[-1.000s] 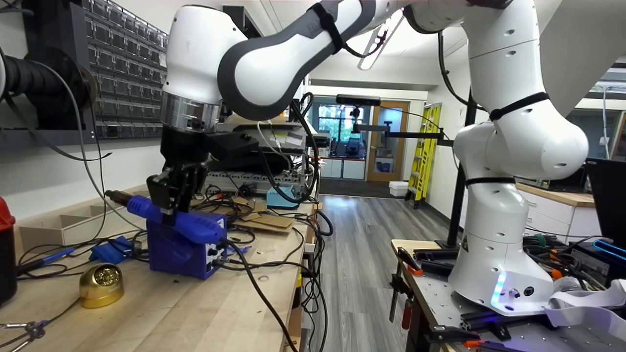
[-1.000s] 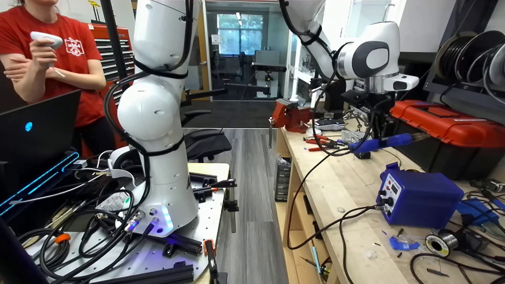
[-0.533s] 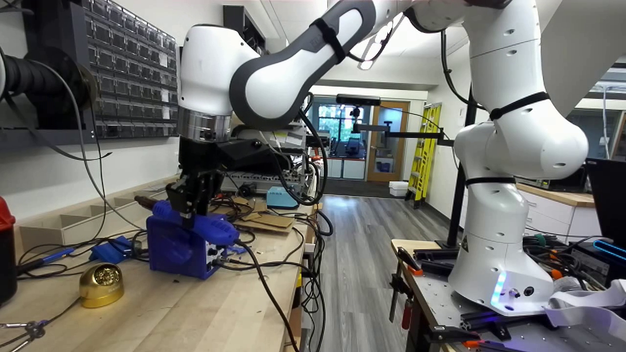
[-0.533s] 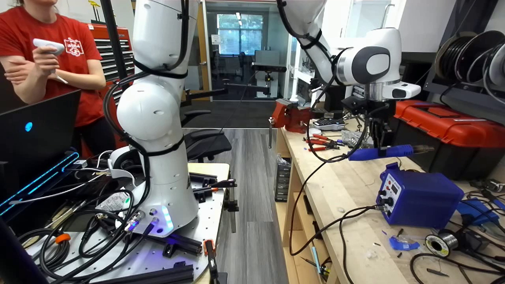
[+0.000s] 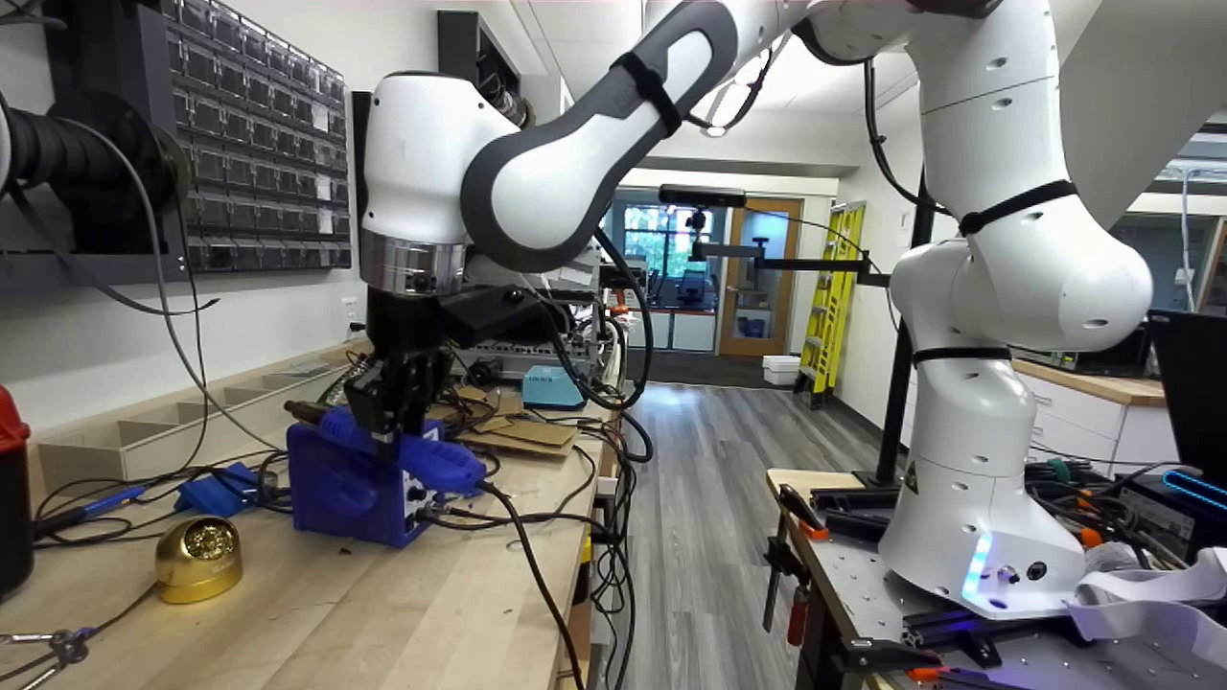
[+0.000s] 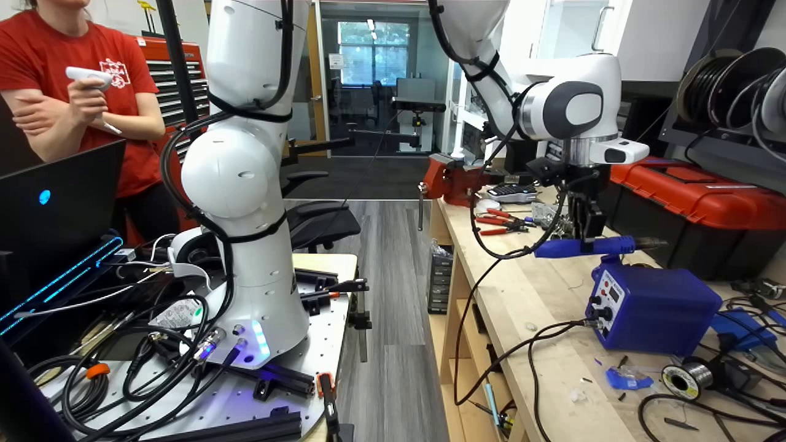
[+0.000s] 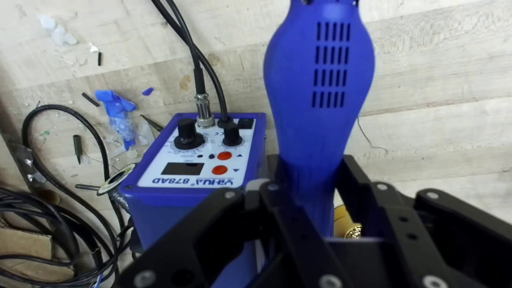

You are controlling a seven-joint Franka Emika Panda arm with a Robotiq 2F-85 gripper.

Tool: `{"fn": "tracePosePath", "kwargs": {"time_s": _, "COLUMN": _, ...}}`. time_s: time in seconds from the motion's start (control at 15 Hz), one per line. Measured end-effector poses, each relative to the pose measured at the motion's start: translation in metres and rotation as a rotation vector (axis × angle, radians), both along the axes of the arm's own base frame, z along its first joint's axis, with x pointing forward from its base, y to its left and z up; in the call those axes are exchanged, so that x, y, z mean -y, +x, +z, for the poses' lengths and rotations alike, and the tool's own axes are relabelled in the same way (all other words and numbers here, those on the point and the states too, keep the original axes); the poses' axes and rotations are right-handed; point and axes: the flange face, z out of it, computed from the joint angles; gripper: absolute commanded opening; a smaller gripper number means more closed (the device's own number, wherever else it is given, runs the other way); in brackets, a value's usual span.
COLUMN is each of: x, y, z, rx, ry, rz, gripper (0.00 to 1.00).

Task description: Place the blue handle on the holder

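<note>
Across both exterior views runs a pale wooden workbench [image 6: 522,288], and you have a red-lidded black toolbox [image 6: 706,212] along its wall-side edge, with the blue YIHUA 878AD station [image 6: 657,307] between that edge and the aisle-side one. Your gripper [image 7: 312,172] is narrowed onto the blue hot-air handle [image 7: 314,120], which you're holding close to level above the workbench, near the station on its toolbox side. Among smaller items, a brass tip cleaner [image 5: 198,575] sits between those edges, and a solder spool [image 6: 688,376] lies near the station on its opposite side.
</note>
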Motion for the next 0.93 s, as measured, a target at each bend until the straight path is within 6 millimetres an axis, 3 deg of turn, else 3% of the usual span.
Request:
{"fn": "tracePosePath", "kwargs": {"time_s": 0.6, "x": -0.003, "y": 0.001, "z": -0.006, "rx": -0.008, "ry": -0.001, "rz": 0.008, "gripper": 0.12}}
{"fn": "tracePosePath", "kwargs": {"time_s": 0.93, "x": -0.004, "y": 0.013, "z": -0.008, "rx": 0.0, "ry": -0.003, "rz": 0.015, "gripper": 0.12}}
